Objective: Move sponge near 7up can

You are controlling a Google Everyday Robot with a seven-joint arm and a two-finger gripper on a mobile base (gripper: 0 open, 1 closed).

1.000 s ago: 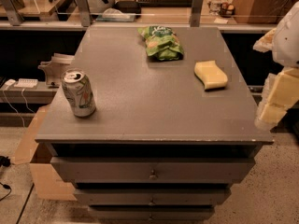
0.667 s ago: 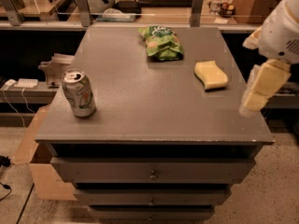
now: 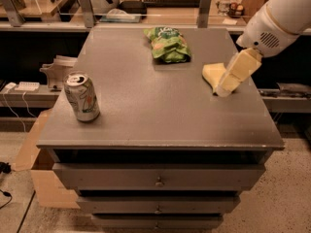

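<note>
**Gripper over the sponge, can way over on the other side**

So the grey bench [image 3: 160, 115] has a plain matte top and a stack of drawers [image 3: 158, 181] underneath with small knobs. The sponge [image 3: 211, 73] lies near the right edge, about mid-depth. The gripper [image 3: 224, 87] comes in from the upper right on a white arm and sits right over the sponge's right end, overlapping it from this angle. It's spread open, but I honestly can't tell whether it's touching.

The 7up can [image 3: 81, 97] stands upright near the left edge, well apart from the sponge. A green chip bag [image 3: 167, 43] lies toward the back, a bit right of middle.

Room-wise: a cluttered shelf [image 3: 146, 14] runs behind the bench, a cardboard box [image 3: 41, 178] sits on the floor at left, and the floor [image 3: 286, 203] is speckled.
</note>
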